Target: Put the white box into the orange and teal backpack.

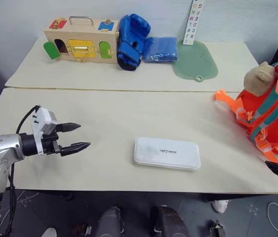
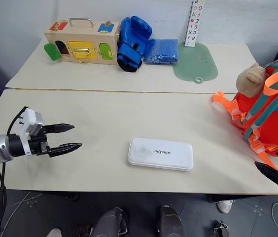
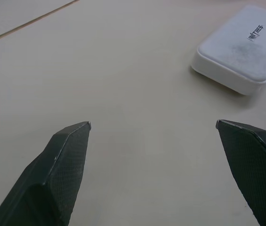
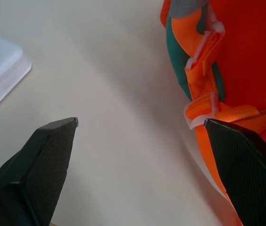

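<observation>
Presently: white box [image 1: 167,153] lying free on the table [image 1: 104,123], both grippers spread wide and empty.

The white box is laid flat, lettering up, near the front edge, between the two grippers and touched by neither; this placement is judged to leave its long sides reachable from either hand. The left gripper [image 1: 76,137] is held just above the tabletop, well apart from the box and aimed toward it, jaws fully parted with nothing between them. The right gripper [image 2: 275,171] is positioned beside the orange and teal backpack [image 1: 272,111], close to an orange strap [image 4: 203,84], its jaws likewise wide apart and nothing gripped. Whether the backpack is open for loading cannot be told.
</observation>
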